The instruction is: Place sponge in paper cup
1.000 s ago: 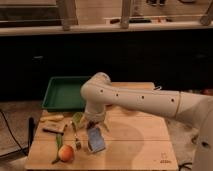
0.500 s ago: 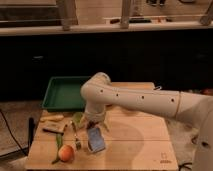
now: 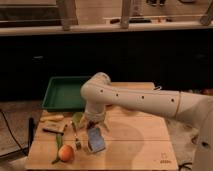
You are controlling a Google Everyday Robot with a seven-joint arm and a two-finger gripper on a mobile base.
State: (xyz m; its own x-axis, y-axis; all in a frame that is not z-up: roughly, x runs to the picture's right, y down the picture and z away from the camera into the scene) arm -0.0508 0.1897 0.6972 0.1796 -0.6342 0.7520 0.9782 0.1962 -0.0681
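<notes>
Now white-armed gripper [image 3: 95, 125] over wooden desk [image 3: 135, 145], directly above flat light-blue rectangular sponge [image 3: 96, 139]; jaws open. Orange round fruit [image 3: 65, 153] near.

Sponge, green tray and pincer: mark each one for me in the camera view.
sponge [image 3: 96, 139]: camera view, middle of its light-blue face.
green tray [image 3: 52, 93]: camera view, left wall.
pincer [image 3: 95, 125]: camera view, low end of the arm, above the sponge.

White arm [image 3: 145, 100] reaching leftward from the right edge, elbow bent downward; gripper [image 3: 95, 126] pointing down well above the tabletop.
</notes>
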